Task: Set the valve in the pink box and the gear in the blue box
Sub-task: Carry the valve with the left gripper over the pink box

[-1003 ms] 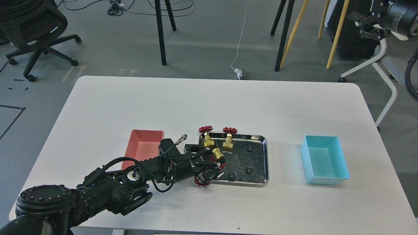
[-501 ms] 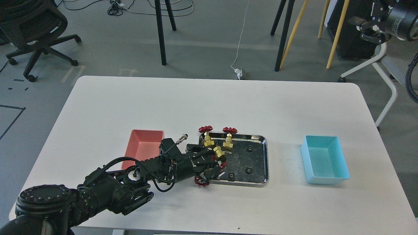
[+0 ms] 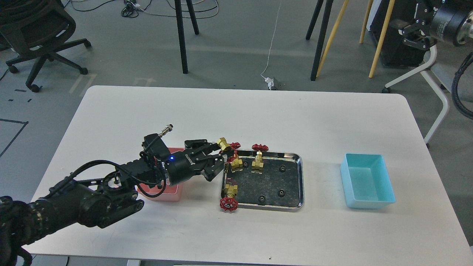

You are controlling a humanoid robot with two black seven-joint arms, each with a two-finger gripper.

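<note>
Near the centre of the frame, left gripper [image 3: 218,157] pinches one valve [image 3: 224,145], lifted beside the steel tray [image 3: 300,173]. Pink box [image 3: 165,192] and blue box [image 3: 366,181] seem empty; gears [image 3: 281,193] wait in the tray, so nearly everything is left.

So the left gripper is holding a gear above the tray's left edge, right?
Not quite. In the head view the left gripper is holding a valve, brass with a red handwheel, above the left edge of the tray. The gears lie in the tray.
</note>
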